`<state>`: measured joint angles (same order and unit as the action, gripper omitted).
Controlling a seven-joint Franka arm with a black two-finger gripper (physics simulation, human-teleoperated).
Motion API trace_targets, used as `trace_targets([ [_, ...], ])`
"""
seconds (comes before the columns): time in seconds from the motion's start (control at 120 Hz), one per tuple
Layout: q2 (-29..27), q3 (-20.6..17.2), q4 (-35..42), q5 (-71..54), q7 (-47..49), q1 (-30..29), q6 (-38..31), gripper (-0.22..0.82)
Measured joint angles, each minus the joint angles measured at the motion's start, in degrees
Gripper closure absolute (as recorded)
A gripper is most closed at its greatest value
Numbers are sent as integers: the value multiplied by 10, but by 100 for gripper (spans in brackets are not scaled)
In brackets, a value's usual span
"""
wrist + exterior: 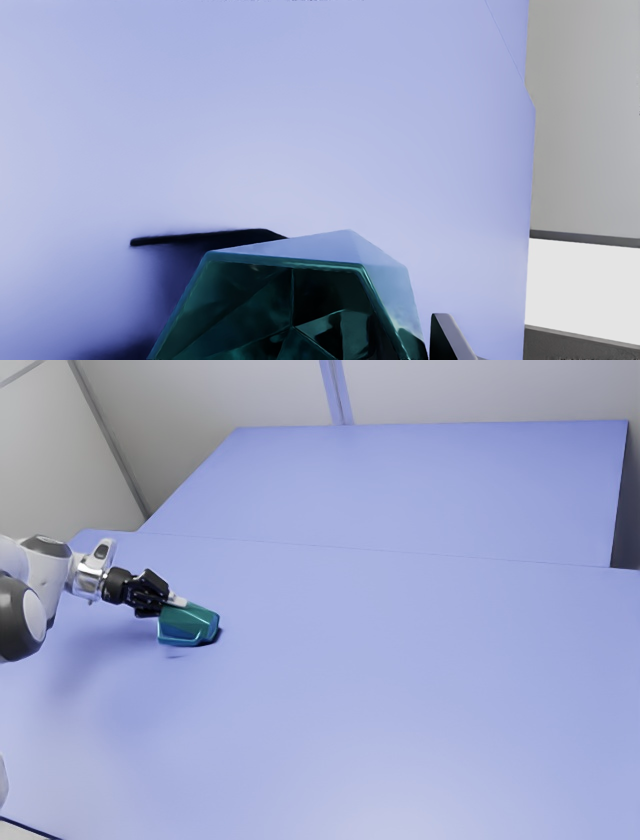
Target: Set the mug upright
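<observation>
There is one mug (188,624), one arm (48,565) and one black gripper (173,603). There is one big blue table (400,690), with a thin line running across its top.

The exterior view shows the white and black arm, and the outside of the mug just past the tip of the gripper. It also shows one dark cord (30,828), back on the arm's side of the mug. The wrist view shows what the exterior view does not: the inside of the mug, with its open mouth facing back to the gripper. It shows a bright white patch (580,290) too, out past the table's edge, and a dark shadow (215,238) right beside the mug.

The mug is green and blue, and very shiny. It has flat sides and sharp corners, like a cut gem. Inside, it is dark green, and lines run out from one spot like a star. It is on its side on the table, not standing up, right by the gripper's tip. I cannot tell if the gripper is wide or narrow, or if it is holding the mug.
</observation>
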<state>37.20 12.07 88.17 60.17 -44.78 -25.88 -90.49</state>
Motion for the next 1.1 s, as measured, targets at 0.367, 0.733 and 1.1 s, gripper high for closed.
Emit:
trace_targets([
  [0.367,-67,0,21,-28,7,37,9,76],
  [0.733,-213,-49,56,-413,98,203,-82,78],
  [1.1,-273,-94,233,-583,208,236,-300,78],
])
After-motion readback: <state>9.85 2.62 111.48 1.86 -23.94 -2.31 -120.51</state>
